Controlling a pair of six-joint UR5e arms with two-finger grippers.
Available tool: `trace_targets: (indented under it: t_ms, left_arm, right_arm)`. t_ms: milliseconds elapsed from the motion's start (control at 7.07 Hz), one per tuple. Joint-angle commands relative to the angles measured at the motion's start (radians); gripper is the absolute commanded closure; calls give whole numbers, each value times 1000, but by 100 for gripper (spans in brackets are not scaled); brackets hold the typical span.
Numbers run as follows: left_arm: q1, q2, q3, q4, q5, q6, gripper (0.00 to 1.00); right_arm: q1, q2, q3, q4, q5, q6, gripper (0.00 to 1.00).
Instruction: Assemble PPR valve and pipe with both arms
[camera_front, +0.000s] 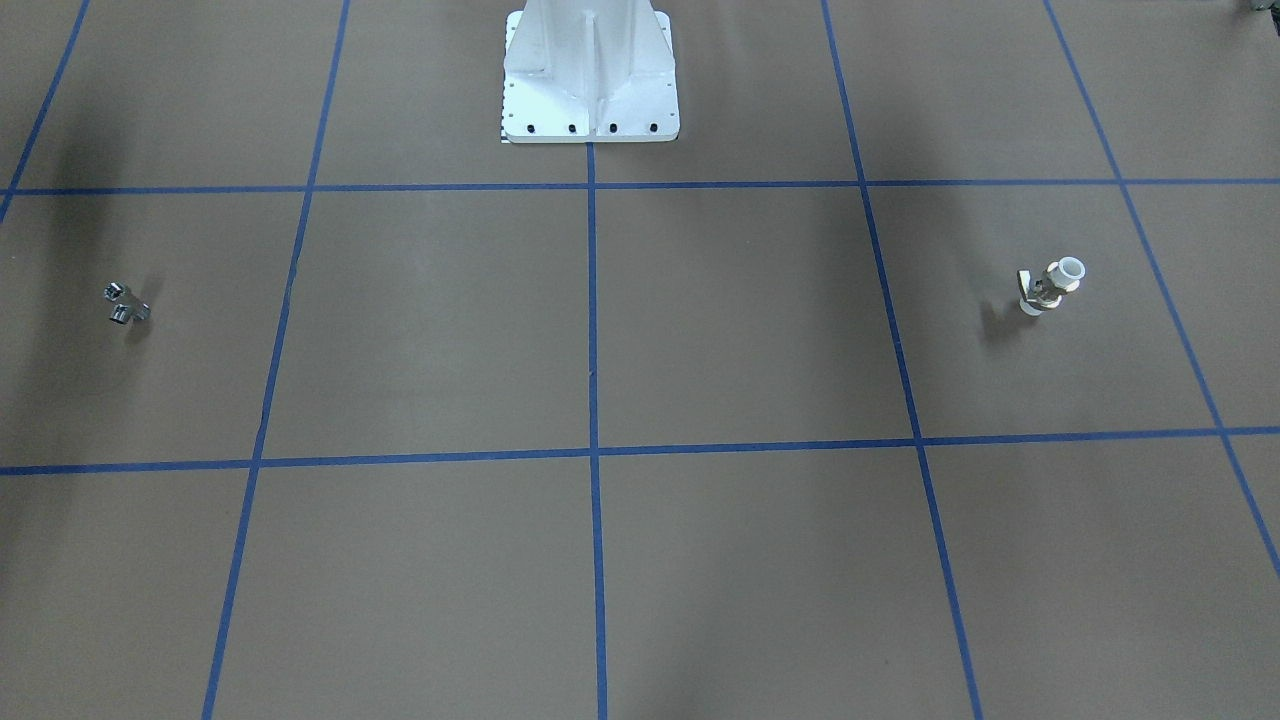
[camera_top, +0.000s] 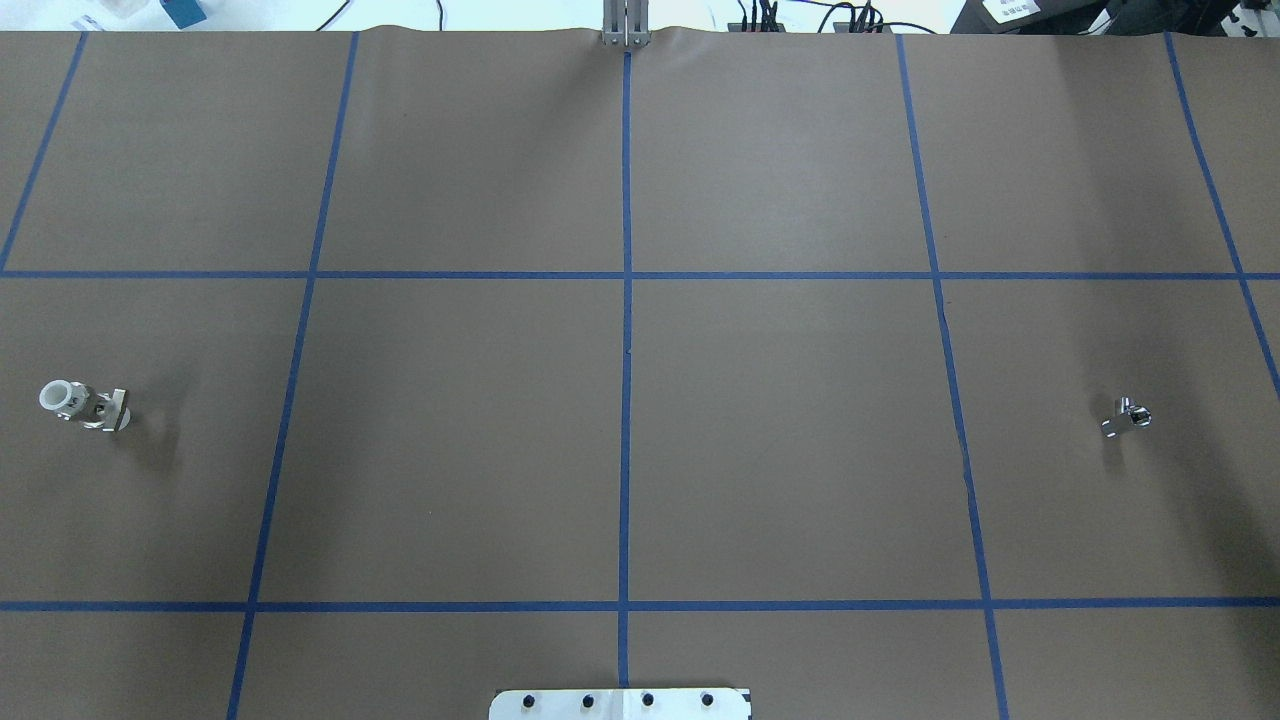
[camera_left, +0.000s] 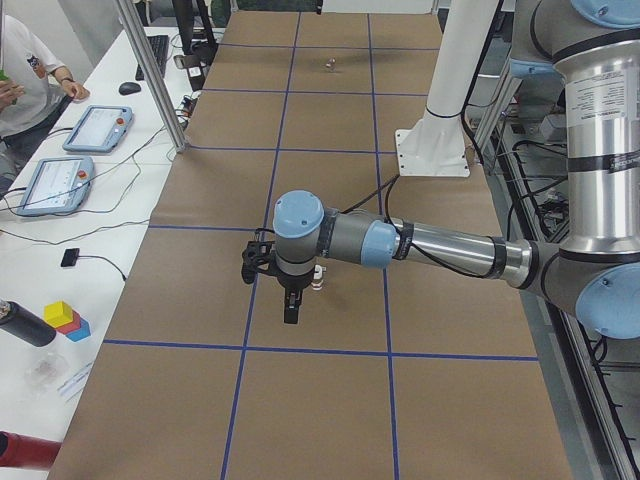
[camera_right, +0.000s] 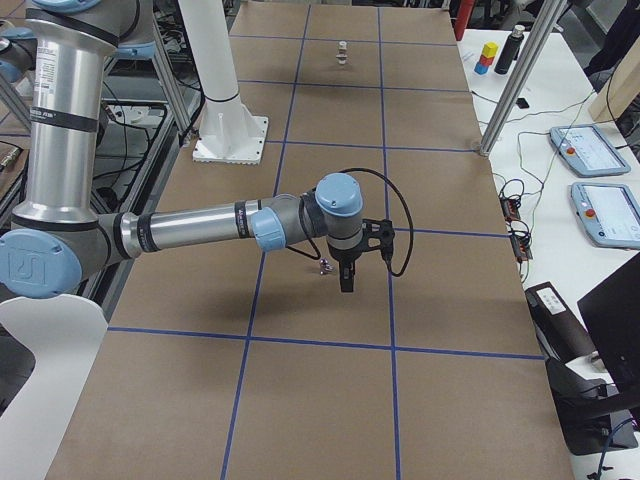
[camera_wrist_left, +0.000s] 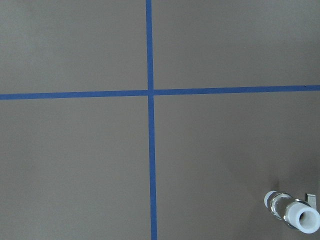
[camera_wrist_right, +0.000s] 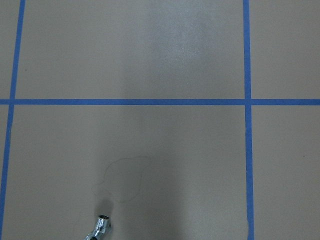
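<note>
At the left end of the brown-paper bench (camera_top: 460, 450), gridded in blue tape (camera_top: 626, 400), the black left gripper (camera_left: 291, 308) hangs fingers-down from its silver-and-blue left arm (camera_left: 450, 250). Whether its claw is wide or narrow cannot be told from the side view, the only one that shows it. Just beyond it is the small, stubby PPR valve (camera_left: 317, 281), which has white plastic ring ends and a silvery metal middle band. It stands on one white end with the open ring up, close to the left edge and about midway between the robot-side and operator-side edges. The left wrist view shows it untouched on the paper.

Further along, a white metal pedestal (camera_front: 590, 80) is bolted at the middle of the robot-side edge.

At the far right end lies the pipe (camera_top: 1127, 417), a tiny shiny chrome fitting with short branching stubs. It is near the right edge, at mid-depth like the valve and well apart from it. The black right gripper (camera_right: 346, 275) on the matching right arm (camera_right: 190, 228) points down high above the bench. Its claw width cannot be told either.
</note>
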Motion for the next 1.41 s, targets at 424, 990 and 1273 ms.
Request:
trace_targets:
  t_ms: [424, 990, 1273]
  left_arm:
    - [0, 5, -10, -19, -12, -15, 0]
    - [65, 0, -8, -58, -67, -154, 0]
    - [169, 0, -4, -170, -48, -252, 0]
  right_arm:
    - [0, 1, -2, 0, 0, 1, 0]
    - [-1, 4, -6, 0, 3, 1, 0]
    - [-3, 9, -5, 0, 3, 1, 0]
